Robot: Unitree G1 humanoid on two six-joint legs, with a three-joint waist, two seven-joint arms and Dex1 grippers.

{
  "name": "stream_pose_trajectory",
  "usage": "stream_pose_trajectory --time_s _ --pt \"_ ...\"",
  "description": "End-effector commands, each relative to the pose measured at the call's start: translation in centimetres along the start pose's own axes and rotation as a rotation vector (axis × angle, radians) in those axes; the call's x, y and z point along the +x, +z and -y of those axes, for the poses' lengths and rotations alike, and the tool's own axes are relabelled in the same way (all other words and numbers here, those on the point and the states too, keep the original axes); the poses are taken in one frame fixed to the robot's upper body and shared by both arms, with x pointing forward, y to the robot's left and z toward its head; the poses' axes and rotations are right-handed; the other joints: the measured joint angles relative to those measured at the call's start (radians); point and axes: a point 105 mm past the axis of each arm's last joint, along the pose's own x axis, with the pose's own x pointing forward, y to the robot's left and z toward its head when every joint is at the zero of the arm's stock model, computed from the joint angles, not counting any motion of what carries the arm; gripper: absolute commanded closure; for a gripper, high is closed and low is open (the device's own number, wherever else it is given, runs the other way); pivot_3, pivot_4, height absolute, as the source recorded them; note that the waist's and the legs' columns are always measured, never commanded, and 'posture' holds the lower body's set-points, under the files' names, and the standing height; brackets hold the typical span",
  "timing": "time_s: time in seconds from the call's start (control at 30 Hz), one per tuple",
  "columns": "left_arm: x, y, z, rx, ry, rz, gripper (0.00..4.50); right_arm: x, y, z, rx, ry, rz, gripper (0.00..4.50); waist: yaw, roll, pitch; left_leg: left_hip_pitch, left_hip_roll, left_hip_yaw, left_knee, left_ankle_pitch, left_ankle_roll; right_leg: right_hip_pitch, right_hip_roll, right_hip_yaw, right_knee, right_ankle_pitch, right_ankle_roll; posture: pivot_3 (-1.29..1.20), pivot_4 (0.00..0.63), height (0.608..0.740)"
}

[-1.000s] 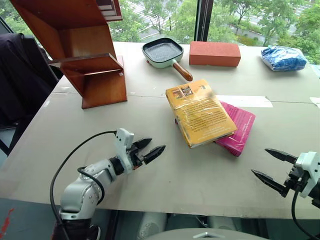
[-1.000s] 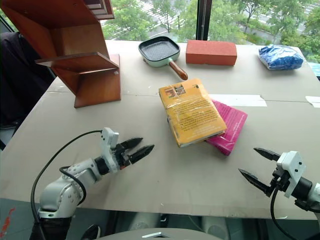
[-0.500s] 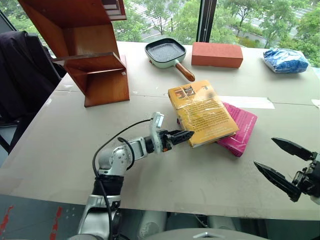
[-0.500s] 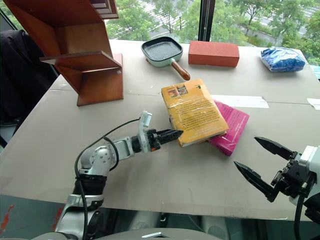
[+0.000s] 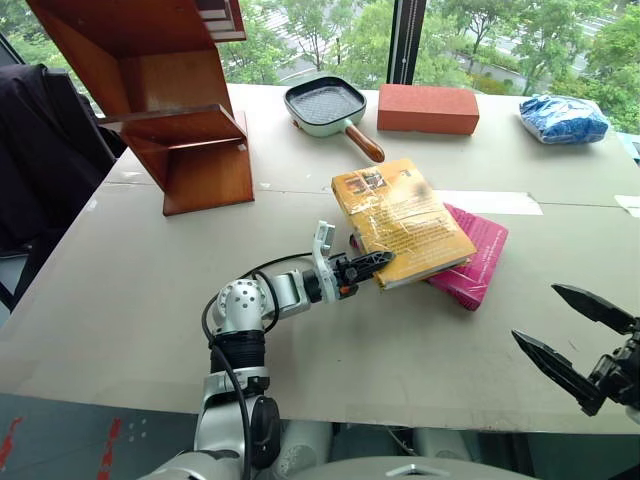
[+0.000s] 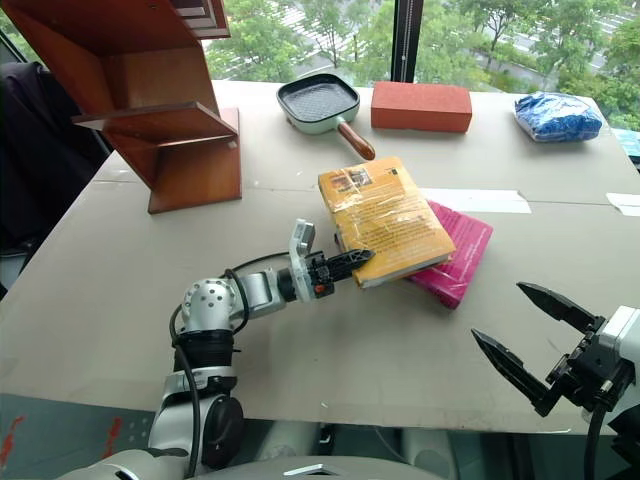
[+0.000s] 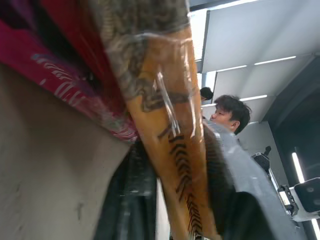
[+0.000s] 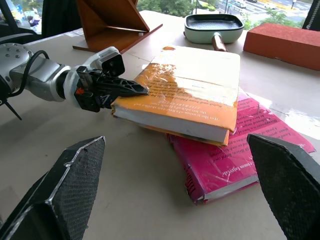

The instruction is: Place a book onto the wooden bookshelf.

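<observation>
On the table, the left gripper [image 5: 375,262] pinches the book [image 5: 402,220] at its near corner; thick, heavy, slick in wrap, it may slip. Right gripper [image 6: 528,340] gapes empty.

Left end effector [image 5: 378,262] clamped, arm level; right end effector [image 5: 572,336] agape, low.

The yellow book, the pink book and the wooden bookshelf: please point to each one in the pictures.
yellow book [image 5: 405,215]: left eye view, middle of its front cover.
pink book [image 5: 478,262]: left eye view, uncovered part of its cover.
wooden bookshelf [image 5: 205,178]: left eye view, front face of its base.
</observation>
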Motion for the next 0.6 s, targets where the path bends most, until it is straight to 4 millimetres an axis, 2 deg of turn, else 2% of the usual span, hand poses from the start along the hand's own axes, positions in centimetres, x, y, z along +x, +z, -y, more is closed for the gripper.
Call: stream_pose_trajectory --time_s 0.03,0.1,0.17,0.3,0.4,0.47,0.5,0.57,0.6 --pt "-0.6 1.2 3.4 0.102 -0.136 0.050 4.46 0.2 1.0 -0.2 -0.051 0.005 0.025 0.00 -0.005 0.000 0.000 0.000 0.000 0.000 0.000 0.000 0.000 0.000 0.000 0.000 0.000 0.000 0.000 0.00 0.150 0.740" --pt "-1.4 1.5 6.0 0.256 -0.194 0.048 4.46 0.5 1.0 -0.1 -0.049 0.016 0.032 0.00 -0.011 -0.002 0.001 0.000 0.000 0.000 0.000 0.000 0.000 -0.001 0.000 0.001 0.000 0.002 -0.004 0.00 0.150 0.740" --pt "-1.8 2.0 7.7 0.493 -0.161 0.037 4.46 1.0 1.1 0.1 -0.050 0.037 0.042 0.00 -0.014 -0.004 0.003 0.000 0.001 0.001 0.000 0.000 0.000 -0.002 0.000 0.002 0.001 0.002 -0.004 0.00 0.150 0.740" --pt "-2.3 5.3 10.0 0.980 -0.022 0.074 4.46 2.2 1.6 0.6 -0.046 0.089 0.084 0.00 -0.009 -0.004 0.003 0.001 0.001 0.002 0.000 0.000 -0.001 -0.002 0.000 0.003 0.002 0.003 -0.006 0.00 0.150 0.740" --pt "-3.3 9.6 11.8 1.504 0.188 0.103 4.46 3.5 2.1 1.1 -0.044 0.146 0.111 0.00 -0.008 -0.005 0.005 0.000 0.000 0.002 0.000 0.001 -0.001 -0.002 0.000 0.003 0.002 0.004 -0.006 0.00 0.150 0.740" --pt "-4.3 12.4 13.2 1.790 0.336 0.134 4.46 4.3 2.4 1.4 -0.042 0.181 0.127 0.00 -0.008 -0.006 0.006 0.001 0.000 0.003 0.000 0.001 -0.001 -0.002 0.000 0.004 0.002 0.004 -0.007 0.00 0.150 0.740" --pt "-5.4 14.2 14.1 1.997 0.480 0.118 4.46 4.8 2.7 1.6 -0.042 0.205 0.140 0.00 -0.009 -0.007 0.006 0.000 0.000 0.003 0.000 0.001 -0.001 -0.002 0.000 0.004 0.001 0.004 -0.007 0.00 0.150 0.740" --pt "-7.0 16.3 15.3 2.280 0.680 0.057 4.46 5.6 3.1 1.9 -0.043 0.237 0.159 0.00 -0.011 -0.008 0.009 0.000 0.000 0.005 -0.001 0.001 -0.001 -0.003 0.001 0.005 0.001 0.004 -0.007 0.00 0.150 0.740" --pt "-7.6 17.1 16.0 2.356 0.749 0.042 4.46 6.0 3.4 1.9 -0.041 0.250 0.174 0.00 -0.012 -0.008 0.009 -0.001 0.000 0.006 -0.003 0.001 -0.001 -0.005 0.000 0.006 0.000 0.004 -0.006 0.00 0.150 0.740"
